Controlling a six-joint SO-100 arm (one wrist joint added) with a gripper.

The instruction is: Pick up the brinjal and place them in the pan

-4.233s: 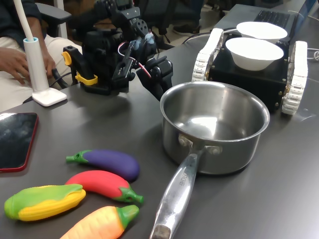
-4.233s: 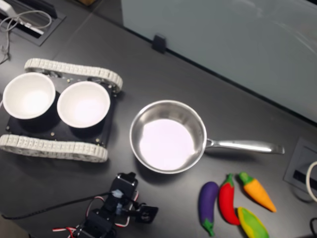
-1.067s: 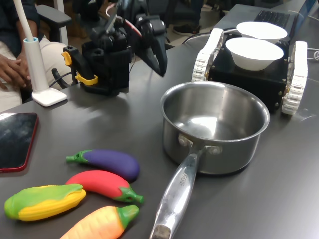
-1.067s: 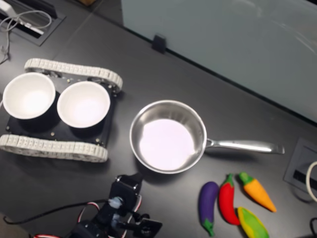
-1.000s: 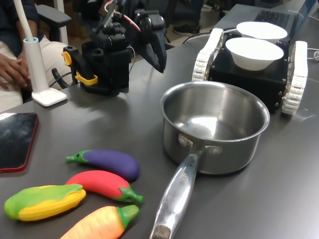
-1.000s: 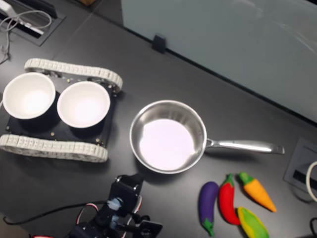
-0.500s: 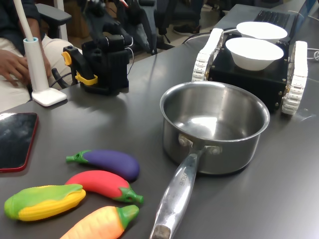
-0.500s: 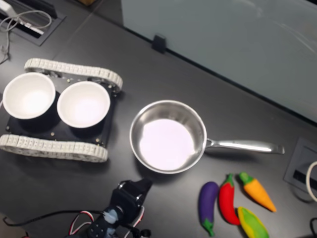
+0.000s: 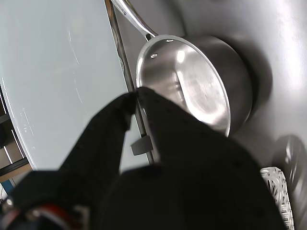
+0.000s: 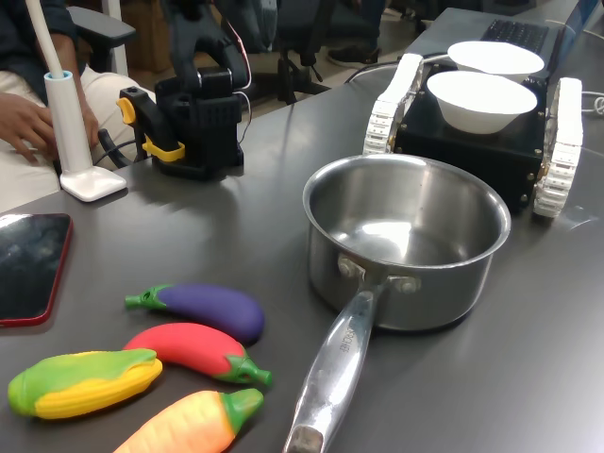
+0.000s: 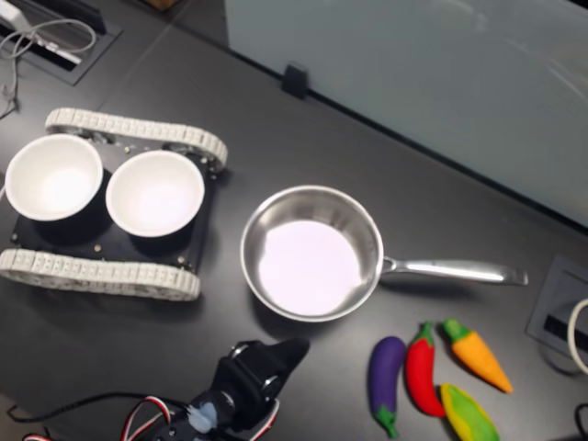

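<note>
I see the brinjal [image 10: 203, 309] lying flat on the dark counter [image 10: 217, 226], in the lower left of the first exterior view. Its long side runs left to right there, with the green stem cap at the left and the round purple end toward the pan [image 10: 406, 241]. In the second exterior view the brinjal [image 11: 386, 370] sits in the lower right, and its long side runs up and down the frame, stem cap at the bottom. It lies just beside a red eggplant toy [image 11: 422, 369], which is next to a carrot toy [image 11: 476, 354] and a corn toy [image 11: 467, 414].

The pan stands upright near the middle of both exterior views and I see nothing in it. In the second exterior view its long handle [image 11: 455, 271] points to the right, above the toys. The brinjal and the pan are apart.

My gripper [image 11: 280, 356] shows at the bottom middle of the second exterior view, near the pan's rim and well apart from the brinjal. In the wrist view the two dark fingers [image 9: 108, 127] come together at their tips with nothing between them, so the gripper is closed and holds nothing.

Two white bowls [image 11: 154, 192] sit on a tracked black base [image 11: 101, 273] at the left of the second exterior view. A phone [image 10: 28, 264] lies at the left edge of the first exterior view.
</note>
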